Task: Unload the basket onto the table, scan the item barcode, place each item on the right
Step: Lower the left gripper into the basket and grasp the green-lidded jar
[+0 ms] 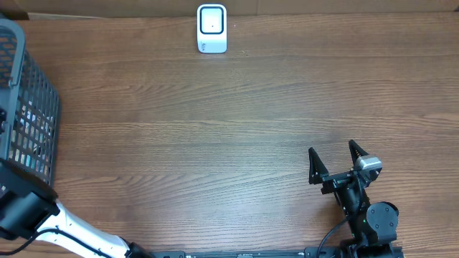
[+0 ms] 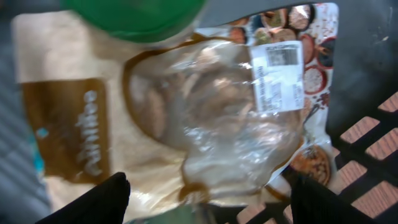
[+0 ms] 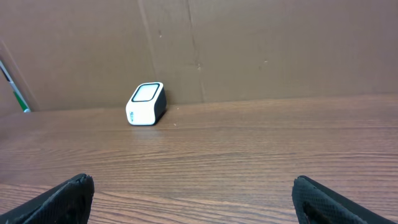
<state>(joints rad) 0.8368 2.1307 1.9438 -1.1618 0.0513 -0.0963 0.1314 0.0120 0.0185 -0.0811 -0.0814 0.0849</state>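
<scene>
The item is a beige and brown snack bag [image 2: 186, 118] with a clear window, lying in the dark basket [image 2: 373, 68]. A white barcode label [image 2: 277, 74] sits at the bag's upper right. My left gripper [image 2: 205, 196] hovers close over the bag, open, its black fingertips [image 2: 99, 199] straddling the bag's lower edge. The white scanner [image 1: 212, 29] stands at the table's far edge and also shows in the right wrist view as a white scanner [image 3: 146, 104]. My right gripper [image 1: 336, 163] rests open and empty at the near right, pointing toward the scanner.
The grey mesh basket [image 1: 29, 107] stands at the table's left edge, and the left arm [image 1: 29, 211] reaches into it. A green object [image 2: 137, 15] lies over the bag's top. A cardboard wall [image 3: 249, 50] backs the table.
</scene>
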